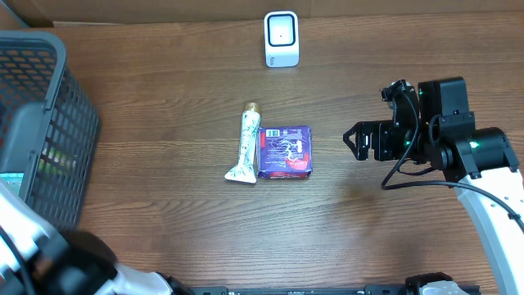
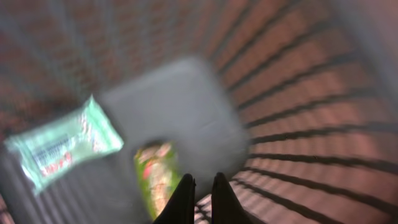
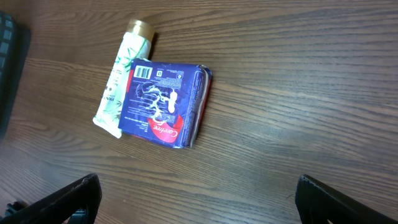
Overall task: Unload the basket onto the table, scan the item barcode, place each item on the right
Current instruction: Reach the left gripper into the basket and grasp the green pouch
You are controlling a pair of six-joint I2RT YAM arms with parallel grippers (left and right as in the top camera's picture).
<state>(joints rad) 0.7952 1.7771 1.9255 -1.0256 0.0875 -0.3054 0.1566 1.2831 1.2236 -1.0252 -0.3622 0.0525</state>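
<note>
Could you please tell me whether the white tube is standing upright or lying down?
Lying down: the white tube rests lengthwise on the table, beside the blue packet.

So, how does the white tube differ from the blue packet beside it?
The white tube is long and narrow; the blue packet is squarish. The tube has green print and a gold cap; the packet has red and white print. A barcode shows on the packet, none on the tube. Both lie flat on the table, side by side.

Overhead looks straight down; right wrist, closer, shares the blue packet (image 1: 285, 152) (image 3: 163, 102).
</note>
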